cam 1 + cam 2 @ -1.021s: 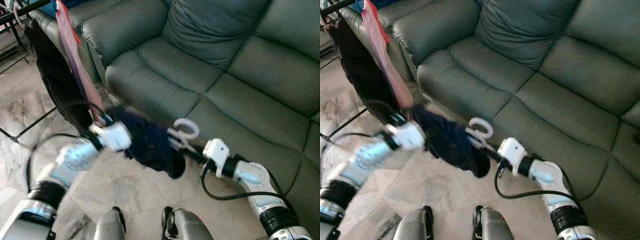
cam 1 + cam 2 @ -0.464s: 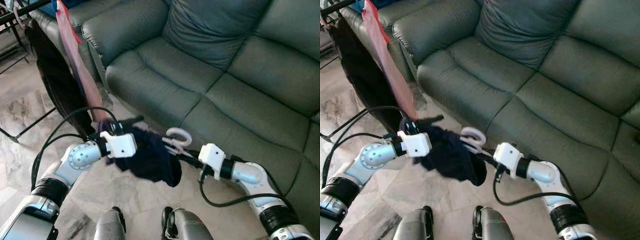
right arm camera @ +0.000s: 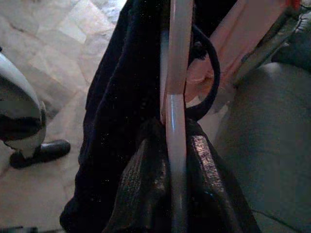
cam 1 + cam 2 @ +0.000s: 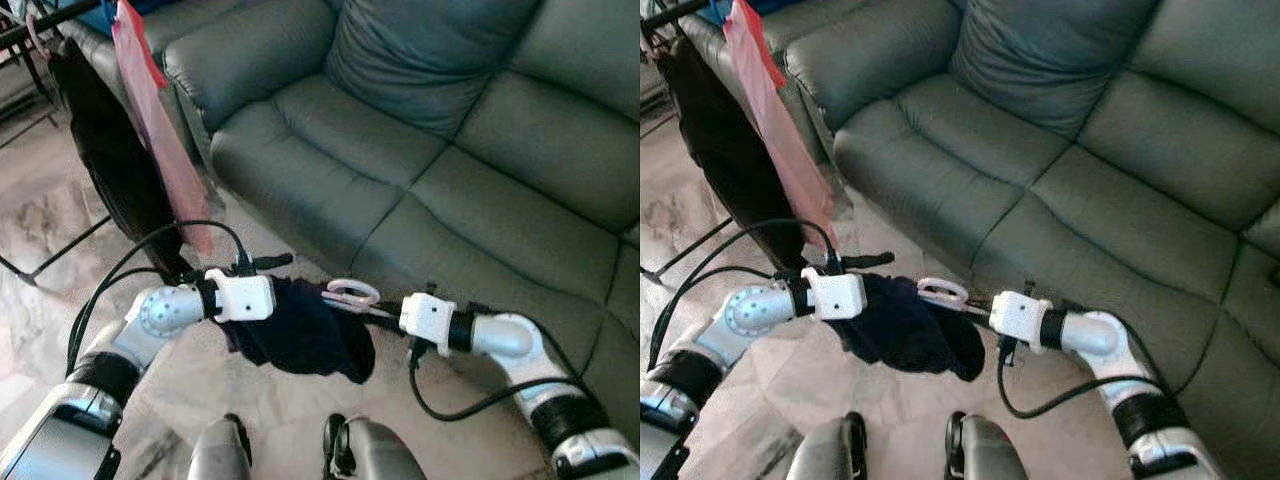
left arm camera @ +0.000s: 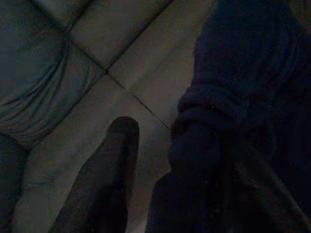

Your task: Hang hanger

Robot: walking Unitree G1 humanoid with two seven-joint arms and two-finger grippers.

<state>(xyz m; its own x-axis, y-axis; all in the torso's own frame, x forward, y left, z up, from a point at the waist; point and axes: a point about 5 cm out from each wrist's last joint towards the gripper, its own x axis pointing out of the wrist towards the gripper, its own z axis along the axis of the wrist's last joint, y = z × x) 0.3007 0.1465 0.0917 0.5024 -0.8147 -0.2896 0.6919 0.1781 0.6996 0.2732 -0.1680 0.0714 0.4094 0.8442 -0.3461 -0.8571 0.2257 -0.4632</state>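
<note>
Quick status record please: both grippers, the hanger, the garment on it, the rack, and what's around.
right gripper: shut on the pink hanger, hook end toward the sofa
left gripper: at the other side of the dark garment; finger state unclear
dark garment: draped on the hanger, hanging between the two arms
clothes rack: far left, with a black garment and a pink garment on it
hanger on rack: not yet
surroundings: green sofa ahead, marble floor below

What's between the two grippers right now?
In the left eye view, a dark garment on a pink hanger spans from the left gripper to the right gripper, which grips the hanger.
</note>
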